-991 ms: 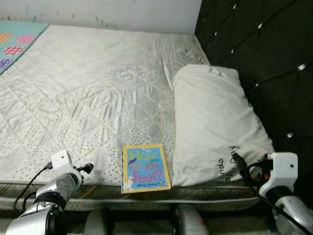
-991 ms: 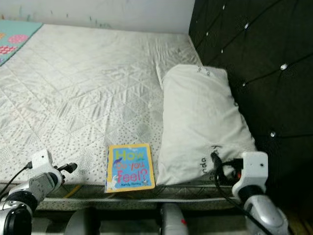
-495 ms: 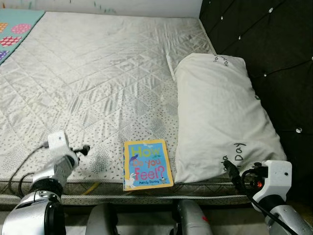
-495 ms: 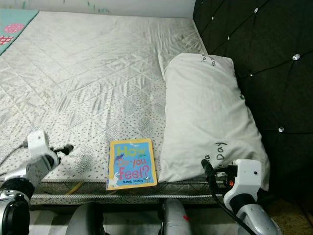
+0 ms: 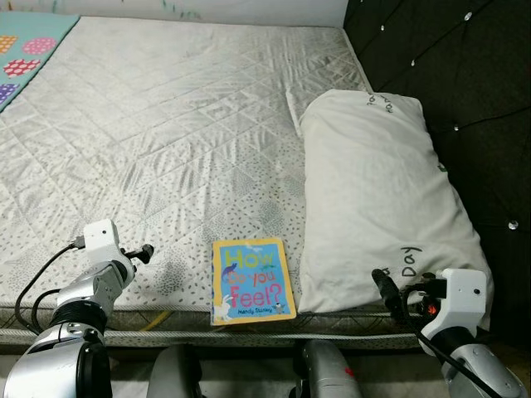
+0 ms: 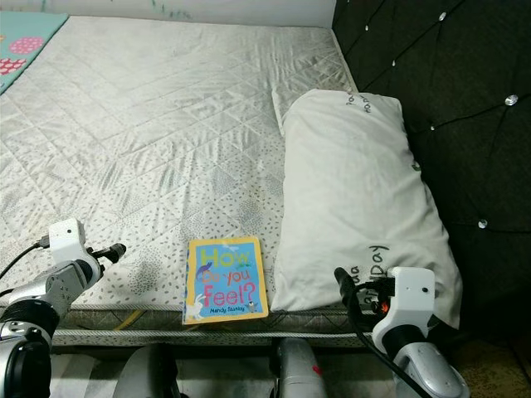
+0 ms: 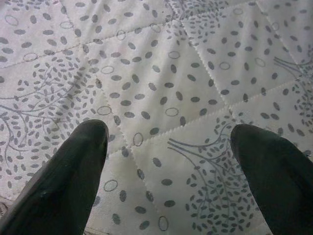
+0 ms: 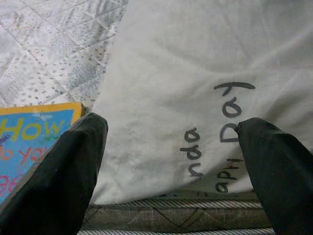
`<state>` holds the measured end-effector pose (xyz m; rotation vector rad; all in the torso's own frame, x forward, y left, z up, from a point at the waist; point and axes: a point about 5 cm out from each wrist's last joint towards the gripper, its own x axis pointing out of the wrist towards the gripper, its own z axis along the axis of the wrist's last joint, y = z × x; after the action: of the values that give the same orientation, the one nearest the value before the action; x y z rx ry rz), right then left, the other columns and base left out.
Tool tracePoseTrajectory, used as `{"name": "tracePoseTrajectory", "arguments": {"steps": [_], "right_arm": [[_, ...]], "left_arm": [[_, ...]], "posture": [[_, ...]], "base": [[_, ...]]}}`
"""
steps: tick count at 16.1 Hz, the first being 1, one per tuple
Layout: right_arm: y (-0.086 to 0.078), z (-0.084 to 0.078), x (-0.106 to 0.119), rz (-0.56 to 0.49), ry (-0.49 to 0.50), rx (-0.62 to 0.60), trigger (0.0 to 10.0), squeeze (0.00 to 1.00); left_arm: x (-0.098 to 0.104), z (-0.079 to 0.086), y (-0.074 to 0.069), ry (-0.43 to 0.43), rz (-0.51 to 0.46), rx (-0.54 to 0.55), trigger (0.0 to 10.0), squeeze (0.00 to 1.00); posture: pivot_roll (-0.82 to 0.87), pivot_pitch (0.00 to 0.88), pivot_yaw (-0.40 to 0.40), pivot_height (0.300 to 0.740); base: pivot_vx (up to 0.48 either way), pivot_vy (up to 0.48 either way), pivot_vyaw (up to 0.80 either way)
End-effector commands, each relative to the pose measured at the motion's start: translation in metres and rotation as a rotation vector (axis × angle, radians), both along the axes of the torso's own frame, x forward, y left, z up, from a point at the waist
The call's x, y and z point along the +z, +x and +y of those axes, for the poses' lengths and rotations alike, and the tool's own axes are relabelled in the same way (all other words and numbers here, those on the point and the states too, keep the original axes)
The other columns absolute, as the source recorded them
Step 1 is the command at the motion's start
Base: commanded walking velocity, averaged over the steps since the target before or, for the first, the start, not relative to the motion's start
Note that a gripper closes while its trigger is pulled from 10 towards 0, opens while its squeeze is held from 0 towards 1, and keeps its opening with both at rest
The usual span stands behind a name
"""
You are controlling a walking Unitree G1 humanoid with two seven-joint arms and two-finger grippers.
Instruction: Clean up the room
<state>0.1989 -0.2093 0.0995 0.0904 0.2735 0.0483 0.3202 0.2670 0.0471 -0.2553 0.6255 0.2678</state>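
Observation:
A yellow-and-blue picture book [image 5: 251,280], titled "How Do You Feel?", lies flat near the front edge of the quilted white mattress [image 5: 166,149]. Right beside it lies a long white pillow [image 5: 377,199] with handwriting on its near corner. My left gripper [image 5: 141,253] hovers open over the mattress, left of the book; the left wrist view has its fingers [image 7: 73,166] spread above the dotted quilting. At the pillow's near corner my right gripper [image 5: 386,290] is open too, with the pillow [image 8: 195,73] and a corner of the book [image 8: 29,132] ahead of it.
A black tufted headboard [image 5: 465,75] rises along the right side behind the pillow. At the far left corner lies a colourful play mat [image 5: 25,58]. The mattress's front edge [image 5: 249,325] runs just below the book, and a white wall closes the back.
The whole picture has shifted slightly as the camera moved. Book and pillow lie where they were, and both grippers stay by the mattress's front edge.

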Motion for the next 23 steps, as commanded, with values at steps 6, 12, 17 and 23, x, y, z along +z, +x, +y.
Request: {"name": "tracePoseTrajectory", "arguments": {"steps": [6, 12, 17, 23], "right_arm": [[-0.001, 0.001, -0.001, -0.002, -0.007, 0.016, 10.0, 0.00], [-0.003, 0.000, -0.003, 0.009, -0.012, 0.015, 10.0, 0.00], [-0.004, 0.000, -0.003, 0.012, -0.014, 0.015, 10.0, 0.00], [-0.007, -0.001, -0.003, 0.016, -0.019, 0.014, 10.0, 0.00]], "left_arm": [[-0.003, 0.002, -0.003, 0.012, 0.021, 0.003, 10.0, 0.00], [0.005, 0.005, 0.003, 0.044, -0.007, -0.017, 10.0, 0.00], [0.015, 0.007, 0.009, 0.058, -0.007, -0.056, 10.0, 0.00], [0.014, -0.014, 0.017, 0.116, 0.032, -0.226, 10.0, 0.00]], "posture": [[-0.25, 0.134, -0.051, 0.541], [-0.25, 0.136, -0.052, 0.541], [-0.26, 0.133, -0.050, 0.541], [-0.27, 0.136, -0.051, 0.541]], "base": [[0.000, 0.000, 0.00], [0.000, 0.000, 0.00], [0.000, 0.000, 0.00], [0.000, 0.000, 0.00]]}}
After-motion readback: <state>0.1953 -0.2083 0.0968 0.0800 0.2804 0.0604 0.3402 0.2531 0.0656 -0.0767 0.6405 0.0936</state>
